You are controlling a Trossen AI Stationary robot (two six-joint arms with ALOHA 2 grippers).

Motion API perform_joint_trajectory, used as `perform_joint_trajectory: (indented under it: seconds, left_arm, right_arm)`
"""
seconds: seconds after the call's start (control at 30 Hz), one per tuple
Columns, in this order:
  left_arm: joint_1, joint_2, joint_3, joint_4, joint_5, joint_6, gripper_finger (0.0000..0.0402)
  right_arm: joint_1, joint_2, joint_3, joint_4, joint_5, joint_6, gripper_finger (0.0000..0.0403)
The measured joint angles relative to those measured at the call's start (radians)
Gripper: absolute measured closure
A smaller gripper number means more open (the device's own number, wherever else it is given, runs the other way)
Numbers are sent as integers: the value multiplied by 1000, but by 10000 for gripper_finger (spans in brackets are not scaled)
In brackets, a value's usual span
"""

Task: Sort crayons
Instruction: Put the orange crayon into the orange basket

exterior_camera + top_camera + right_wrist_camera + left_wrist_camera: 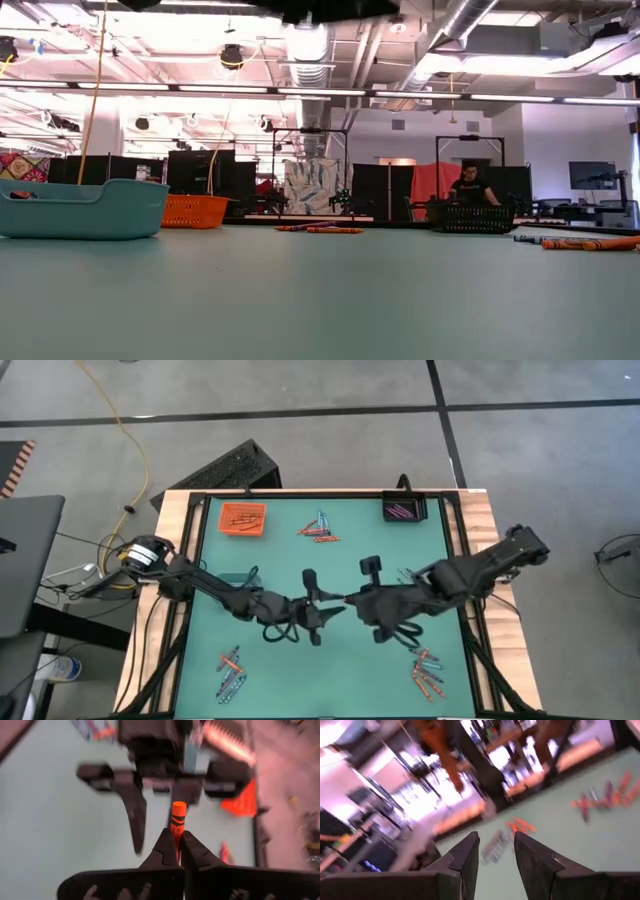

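Crayon point(178, 822), orange, pinched upright in right gripper point(178, 851); left gripper point(495, 851) seemingly empty, partly open opposite.

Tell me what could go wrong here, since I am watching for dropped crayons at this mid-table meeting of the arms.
1. The right gripper pinches the orange crayon only by its lower end, so it may pivot or slip out.
2. The left gripper, open, faces it closely over the green table; a misaligned handover could knock the crayon loose or make the grippers collide.
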Motion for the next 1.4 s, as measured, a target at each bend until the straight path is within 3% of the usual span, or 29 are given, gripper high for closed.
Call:
perform_joint_trajectory:
  seconds: [0.17, 0.37, 0.57, 0.83, 1.2, 1.4]
  left_arm:
    - [-6, -48, 0, 110, 25, 69, 287]
    - [-5, -83, 0, 168, 179, 103, 287]
    - [-5, -83, 0, 176, 250, 86, 287]
    - [-5, -83, 1, 233, 205, 60, 287]
    - [-4, -83, 21, 250, 262, 43, 290]
    - [-2, -83, 36, 229, 278, 27, 320]
  right_arm:
    - [69, 0, 60, 69, 56, -87, 403]
    - [101, 0, 70, 152, 59, -146, 403]
    - [90, 3, 70, 184, 61, -174, 403]
    - [69, 4, 70, 203, 11, -168, 403]
    - [36, 4, 70, 235, -34, -180, 403]
    - [20, 5, 46, 273, -41, -210, 403]
